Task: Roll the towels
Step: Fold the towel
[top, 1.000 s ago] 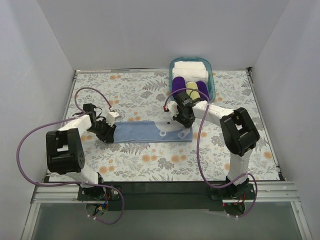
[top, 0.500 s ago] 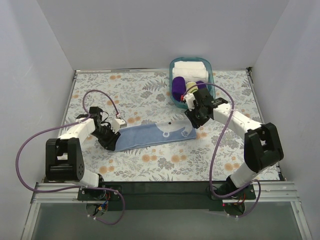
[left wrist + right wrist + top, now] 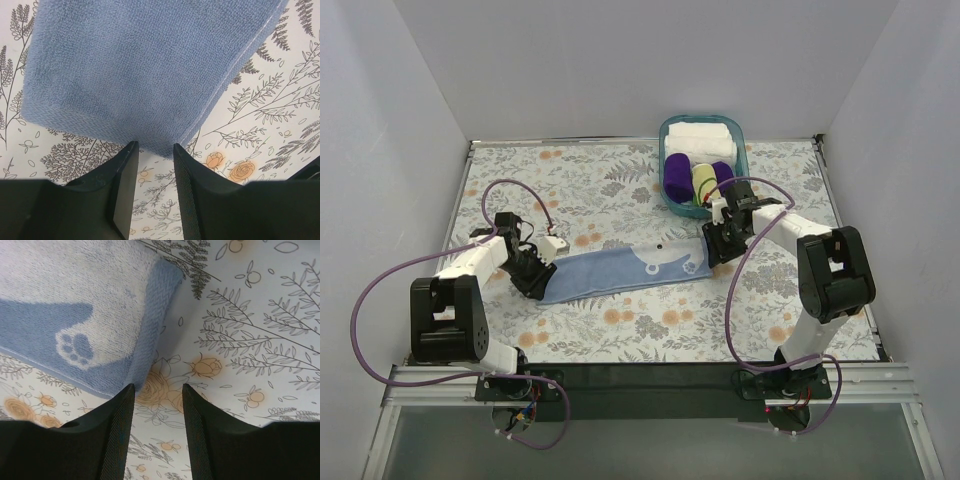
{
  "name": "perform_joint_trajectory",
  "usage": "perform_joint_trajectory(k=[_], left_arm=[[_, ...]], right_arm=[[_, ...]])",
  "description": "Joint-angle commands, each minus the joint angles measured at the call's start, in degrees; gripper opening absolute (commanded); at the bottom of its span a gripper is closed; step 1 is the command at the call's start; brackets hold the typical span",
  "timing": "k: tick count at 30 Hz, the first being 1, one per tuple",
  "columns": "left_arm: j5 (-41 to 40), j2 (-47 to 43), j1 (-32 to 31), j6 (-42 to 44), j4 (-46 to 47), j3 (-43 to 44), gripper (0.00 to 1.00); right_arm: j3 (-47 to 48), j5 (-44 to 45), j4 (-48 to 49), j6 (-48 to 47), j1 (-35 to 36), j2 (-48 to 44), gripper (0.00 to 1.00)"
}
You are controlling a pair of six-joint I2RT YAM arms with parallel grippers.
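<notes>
The blue towel is laid flat across the middle of the surface. The left fingers are spread apart at its left end, with nothing between them. The right fingers are spread apart by its right corner, gripping nothing. The yellow-green towel is rolled up in the basket at the far edge.

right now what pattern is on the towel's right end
The towel is white there with a blue paw print, clearest in right wrist view.
</notes>
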Motion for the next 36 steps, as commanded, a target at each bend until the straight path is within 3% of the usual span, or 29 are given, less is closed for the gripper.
perform_joint_trajectory(k=[1, 9, 13, 22, 25, 28, 36], left_arm=[[0.56, -2.51, 0.13, 0.3, 0.93, 1.51, 0.32], [0.03, -1.98, 0.04, -0.32, 1.46, 3.45, 0.34], [-0.58, -2.24, 0.13, -0.85, 2.07, 4.94, 0.52], [-2.26, -2.25, 0.13, -1.2, 3.22, 7.75, 0.54], [-2.08, -2.07, 0.13, -1.55, 3.31, 8.11, 0.54], [-1.64, -2.07, 0.04, -1.64, 3.48, 8.02, 0.54], [-1.11, -2.25, 0.13, -1.81, 3.92, 7.93, 0.54]], right_arm=[[0.23, -6.48, 2.67, 2.46, -0.4, -0.66, 0.42], [1.37, -7.19, 3.64, 4.13, -0.31, 1.52, 0.45], [1.64, -5.79, 4.43, 3.96, -0.05, 4.25, 0.42], [-0.03, -0.6, 6.81, 3.61, 6.45, 4.43, 0.34], [-0.64, 1.94, 6.2, 3.43, 6.89, 4.17, 0.24], [-1.34, 5.11, 4.61, 2.47, 6.28, 3.11, 0.02], [-2.84, 9.33, 2.06, -0.52, 3.29, -5.14, 0.01]])
